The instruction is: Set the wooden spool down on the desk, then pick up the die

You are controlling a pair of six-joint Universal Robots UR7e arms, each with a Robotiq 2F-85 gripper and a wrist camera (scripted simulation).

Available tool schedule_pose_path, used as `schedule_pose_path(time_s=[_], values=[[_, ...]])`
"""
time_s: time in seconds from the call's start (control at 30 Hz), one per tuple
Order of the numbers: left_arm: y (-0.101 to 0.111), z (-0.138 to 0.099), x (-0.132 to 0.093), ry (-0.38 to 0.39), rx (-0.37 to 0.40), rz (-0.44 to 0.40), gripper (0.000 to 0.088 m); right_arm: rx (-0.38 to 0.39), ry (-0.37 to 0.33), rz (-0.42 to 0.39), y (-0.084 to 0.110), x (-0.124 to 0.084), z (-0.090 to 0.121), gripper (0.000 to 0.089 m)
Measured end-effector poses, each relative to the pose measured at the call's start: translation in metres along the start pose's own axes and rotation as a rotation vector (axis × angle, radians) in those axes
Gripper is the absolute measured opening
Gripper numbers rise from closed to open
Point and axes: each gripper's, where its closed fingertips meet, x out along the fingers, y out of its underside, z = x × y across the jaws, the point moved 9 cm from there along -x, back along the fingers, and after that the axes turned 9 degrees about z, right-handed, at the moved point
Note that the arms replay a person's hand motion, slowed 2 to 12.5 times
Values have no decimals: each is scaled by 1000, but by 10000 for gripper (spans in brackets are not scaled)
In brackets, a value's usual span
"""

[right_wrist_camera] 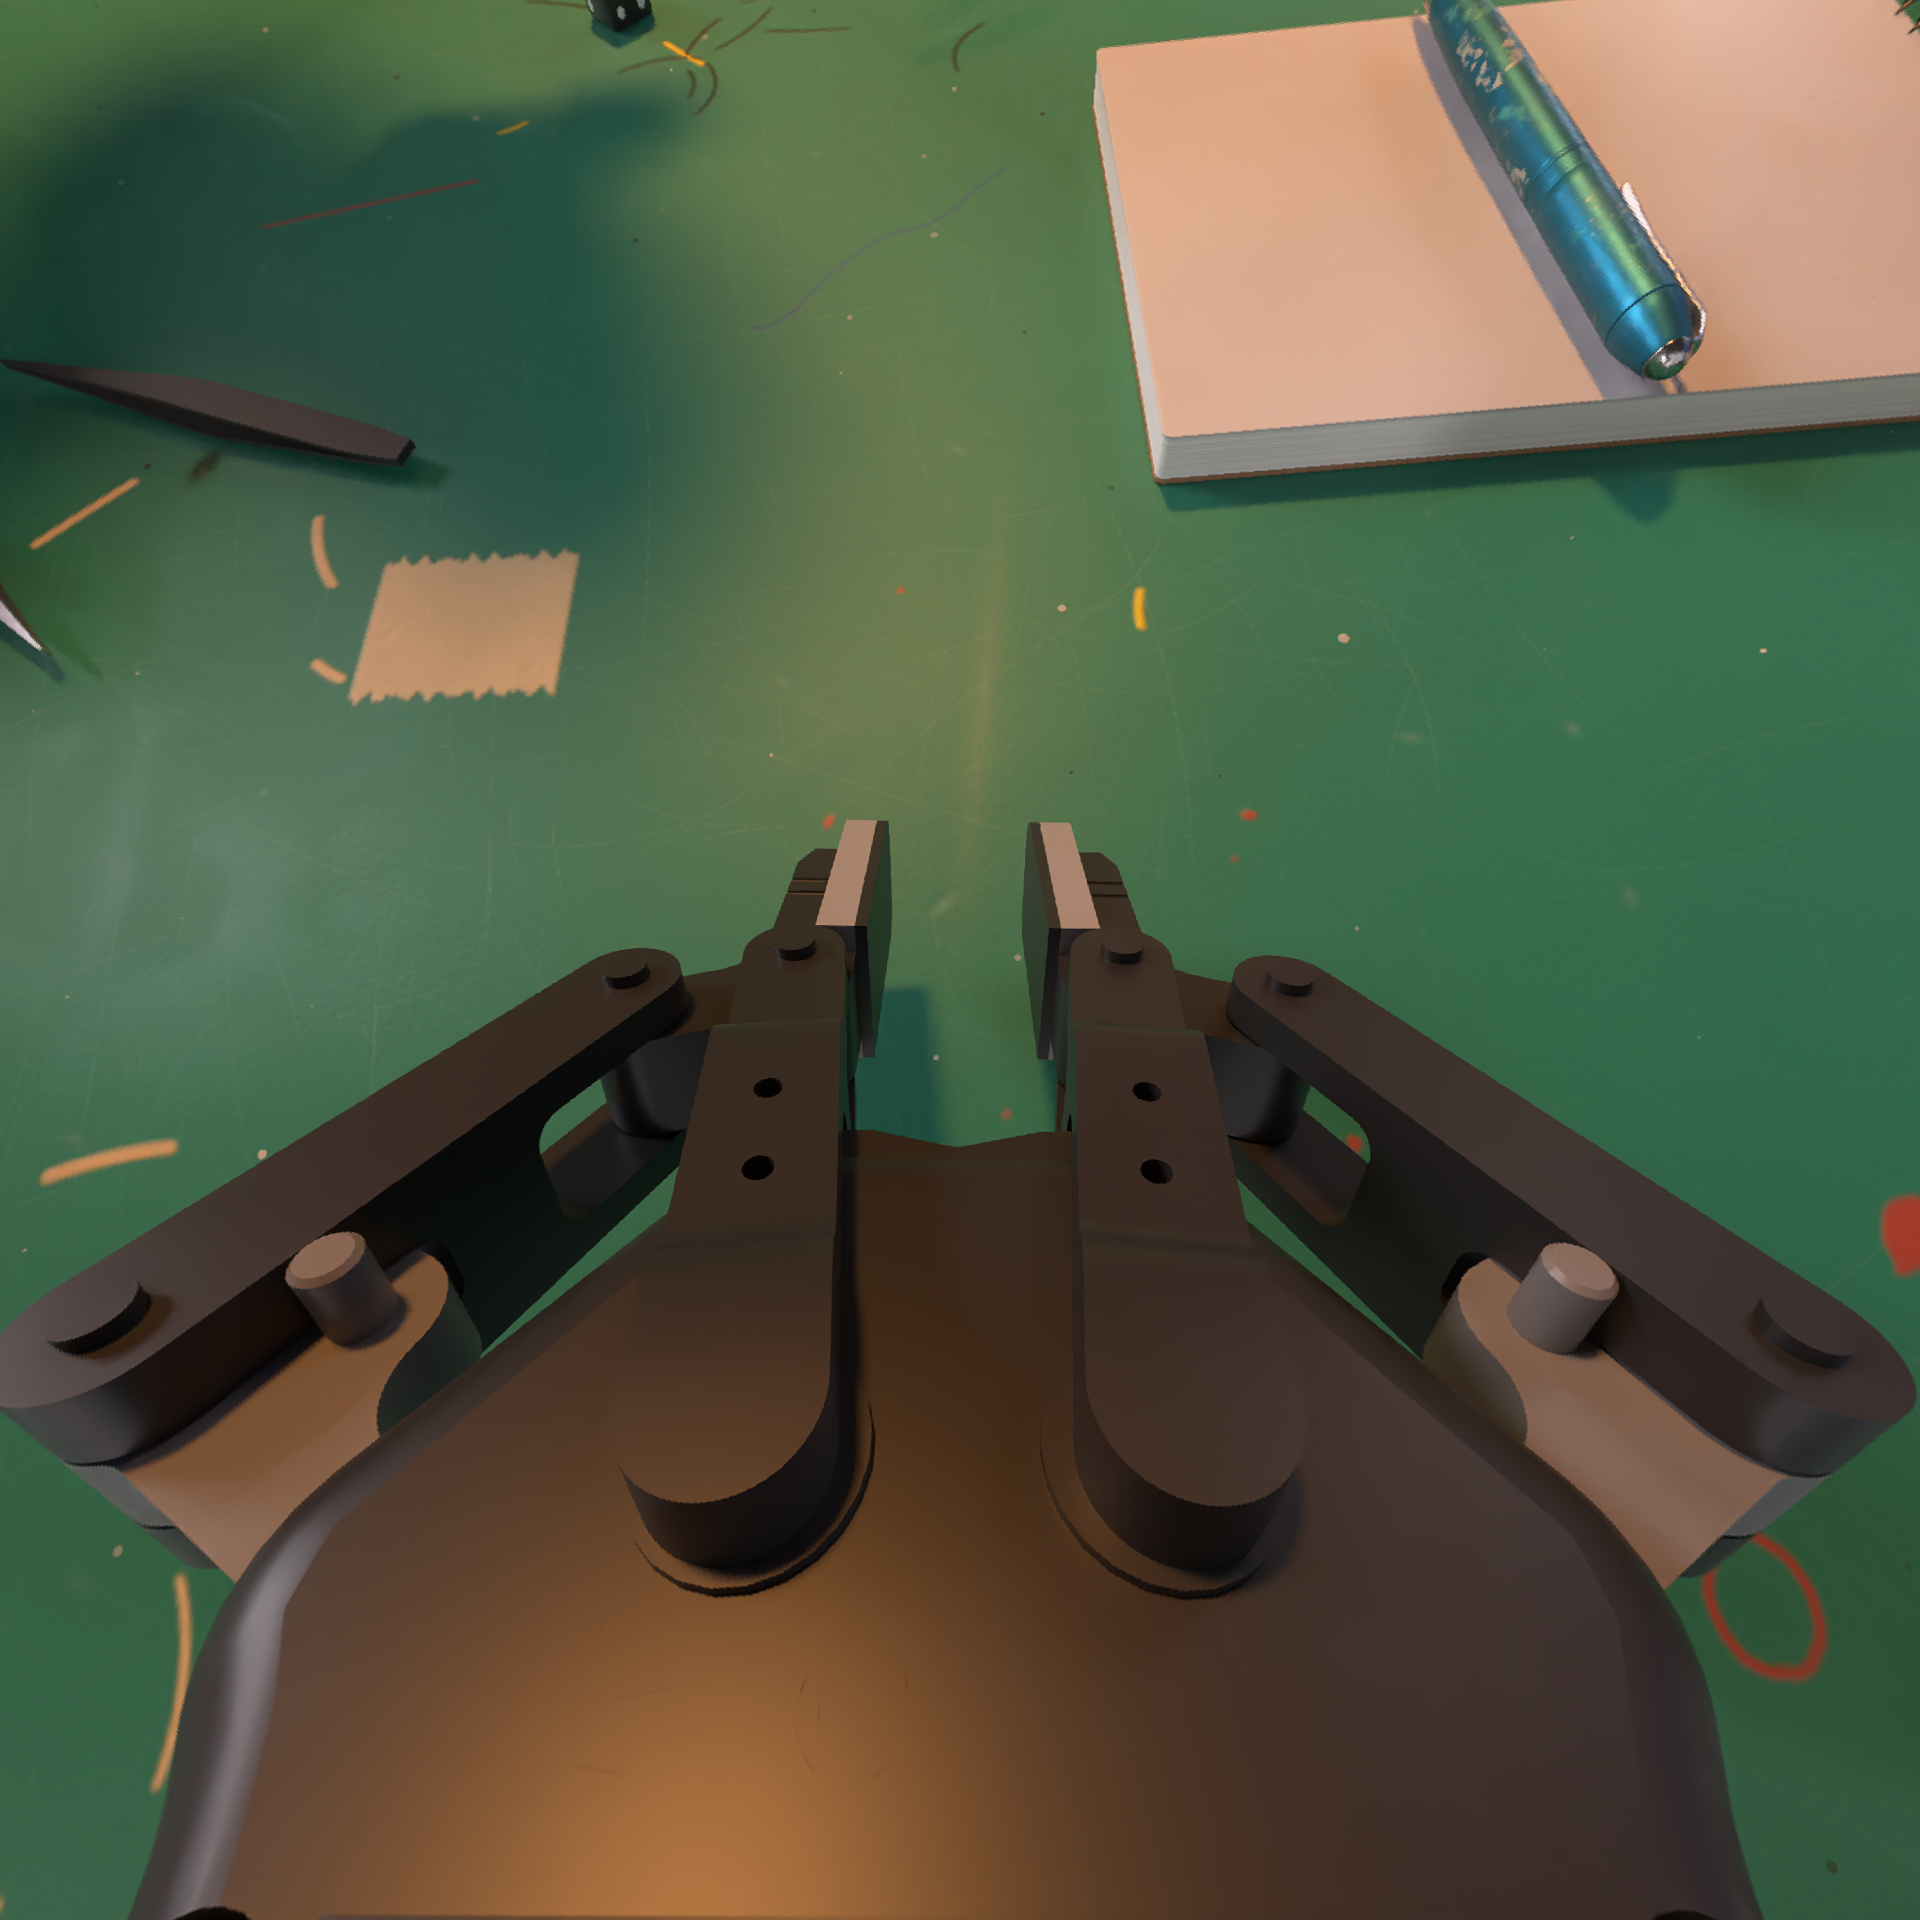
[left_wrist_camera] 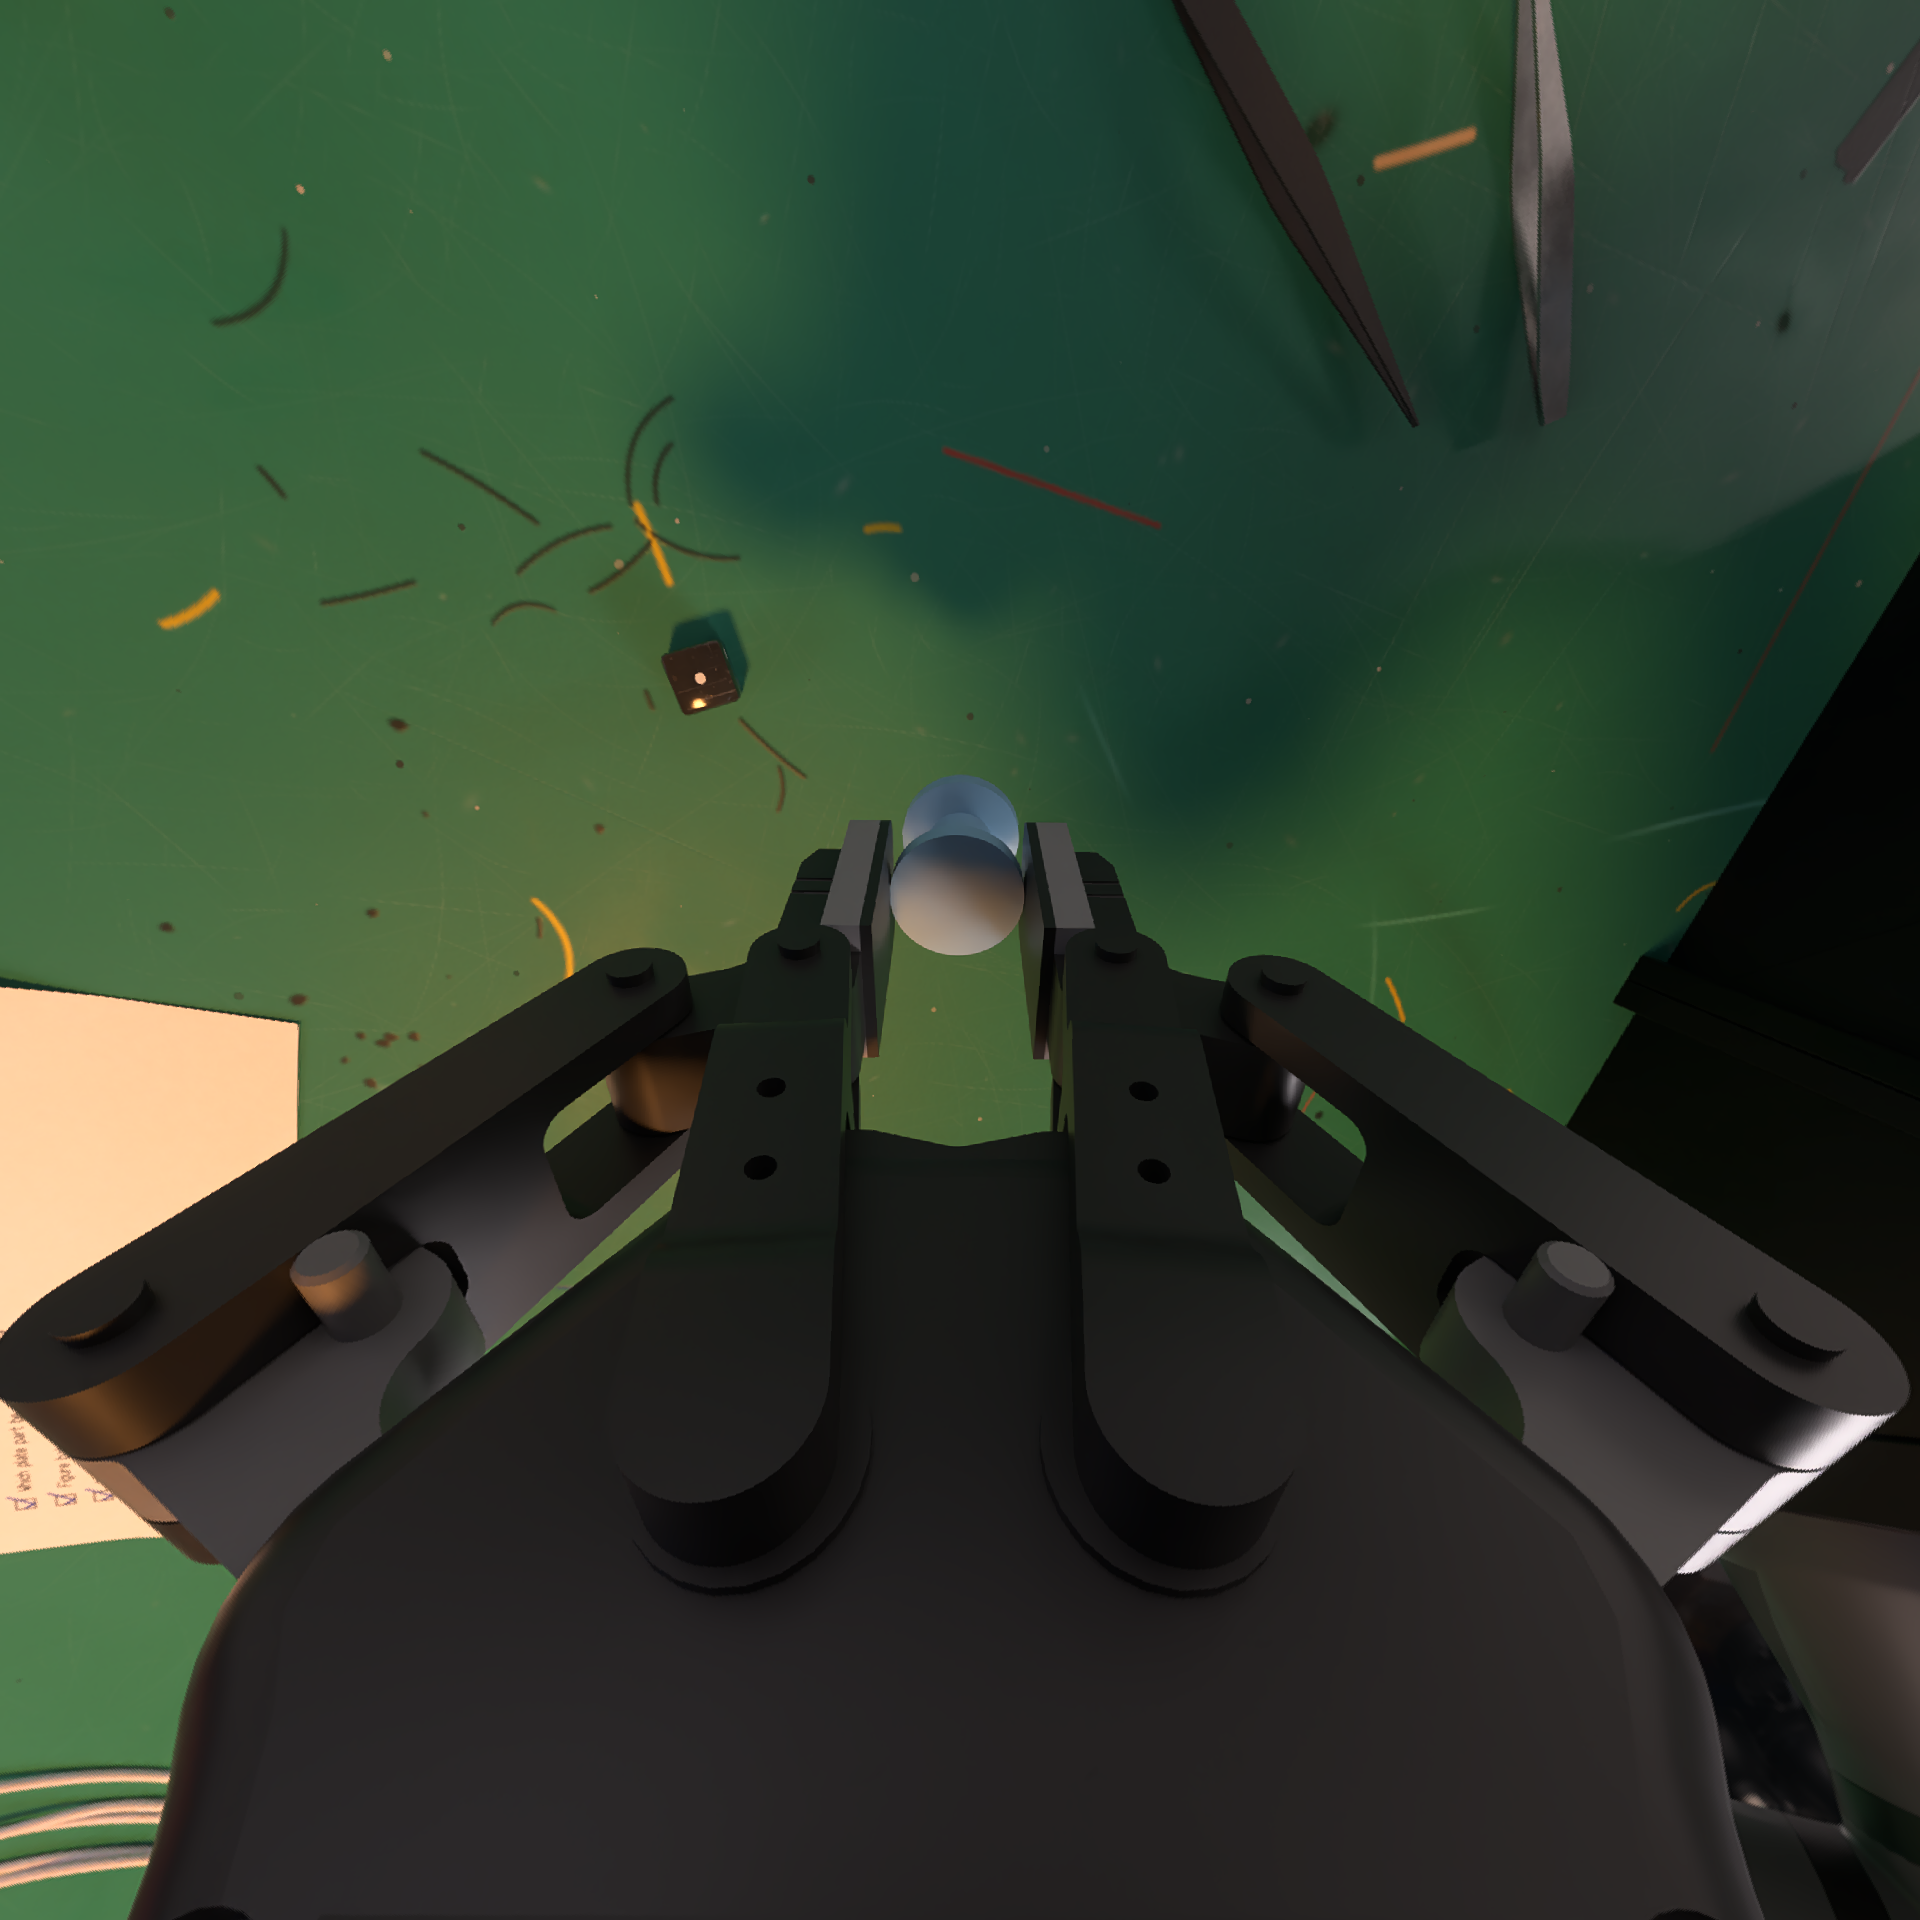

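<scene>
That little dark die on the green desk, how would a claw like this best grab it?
From straight above, I'd guess, fingers closing on two opposite flat side faces of the die. It lies flat on the desk with bare mat all round, so parallel faces suit flat pads. The left gripper holds the spool; the right gripper is open.

The desk has a matt green surface, finely scratched and flecked with specks and short stray strands, and the spool looks smooth with a soft pale sheen, no wood grain showing. The die is dark and dull with pale pips, while the left gripper and right gripper are matt dark plastic or metal with smooth flat pads. The notepad is matt paper with a stacked page edge, the pen is glossy blue metal with worn patches, and the paper scrap is slightly crinkled with jagged edges.
</scene>
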Motion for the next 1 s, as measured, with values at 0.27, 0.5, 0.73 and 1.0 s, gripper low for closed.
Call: schedule_pose_path(time_s=[0.27,0.5,0.73,1.0], values=[[-4,0,32,-113,-5,10,222,-1,-3,6,0,0,0,234],[2,-9,91,-274,3,161,222,3,-9,-3,0,-1,1,232],[4,-15,97,-304,-65,33,241,18,-20,-2,0,-1,-1,232],[5,-18,83,-282,-89,-46,244,24,-25,-11,0,-1,-1,232]])
